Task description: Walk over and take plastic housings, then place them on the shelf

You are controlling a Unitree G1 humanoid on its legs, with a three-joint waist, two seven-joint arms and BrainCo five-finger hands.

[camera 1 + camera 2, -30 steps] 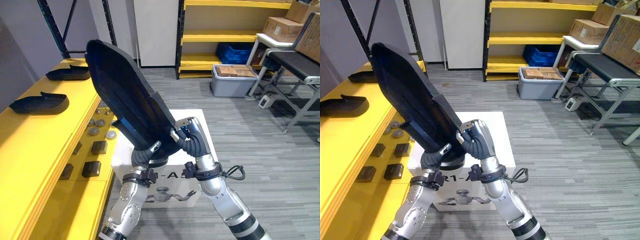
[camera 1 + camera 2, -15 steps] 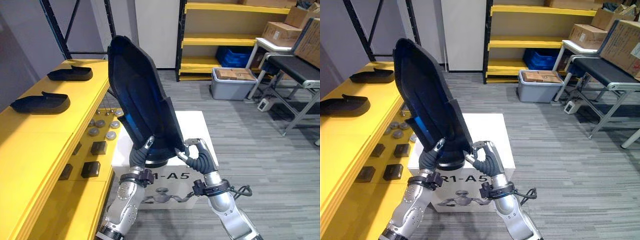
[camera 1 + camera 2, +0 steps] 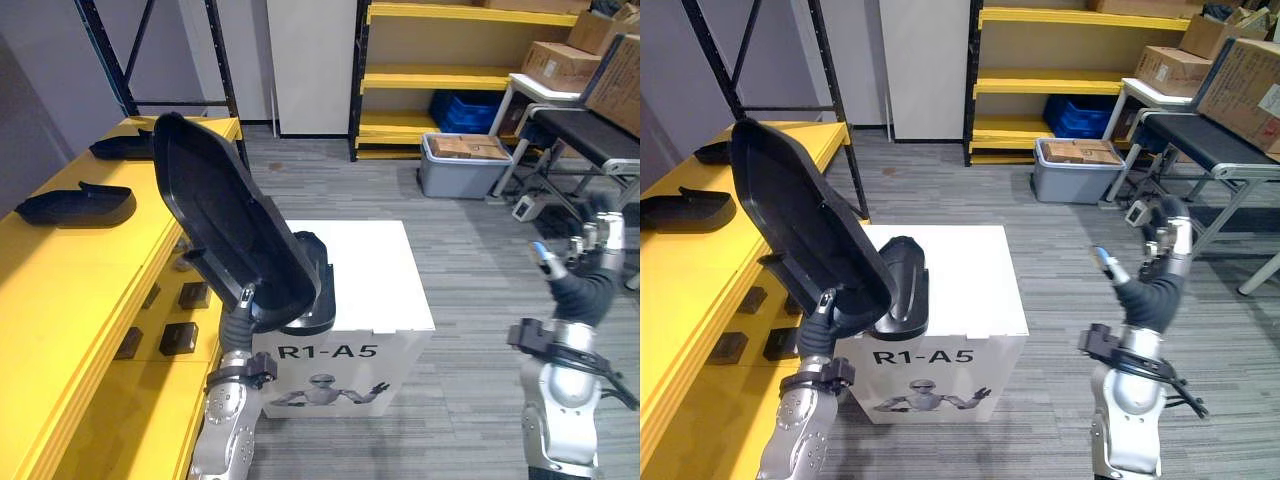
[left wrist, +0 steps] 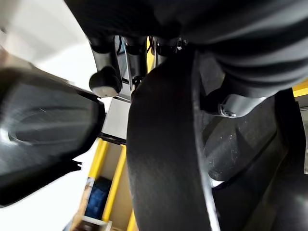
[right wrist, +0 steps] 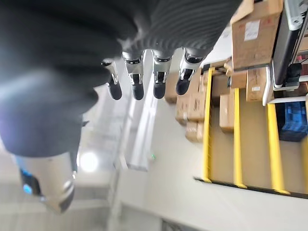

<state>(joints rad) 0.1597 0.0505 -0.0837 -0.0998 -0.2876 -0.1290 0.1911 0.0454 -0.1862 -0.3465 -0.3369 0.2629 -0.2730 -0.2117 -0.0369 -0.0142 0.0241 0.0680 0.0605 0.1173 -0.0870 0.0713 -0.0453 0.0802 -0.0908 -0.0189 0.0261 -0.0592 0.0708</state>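
A large black plastic housing (image 3: 215,225) stands tilted up over the edge of the yellow shelf (image 3: 70,290), its tip pointing toward the shelf. My left hand (image 3: 248,312) is shut on its lower rim, and the rim (image 4: 163,144) runs past the curled fingers in the left wrist view. A second black housing (image 3: 902,290) lies on the white box (image 3: 370,275) just behind the held one. Two more housings (image 3: 75,205) (image 3: 125,148) rest on the shelf top. My right hand (image 3: 1152,262) is raised far to the right, apart from everything, its fingers (image 5: 144,82) straight and empty.
Small black blocks (image 3: 178,337) and round discs (image 3: 190,262) lie on the shelf's lower level. A grey bin (image 3: 462,162) with cardboard, a blue crate (image 3: 470,105) and yellow racks stand at the back. A metal-framed table (image 3: 590,140) with boxes is at the right.
My right hand has let go of the housing, opened and swung out to the right. The left hand alone now holds it, leaning further toward the shelf. The second housing shows on the box.
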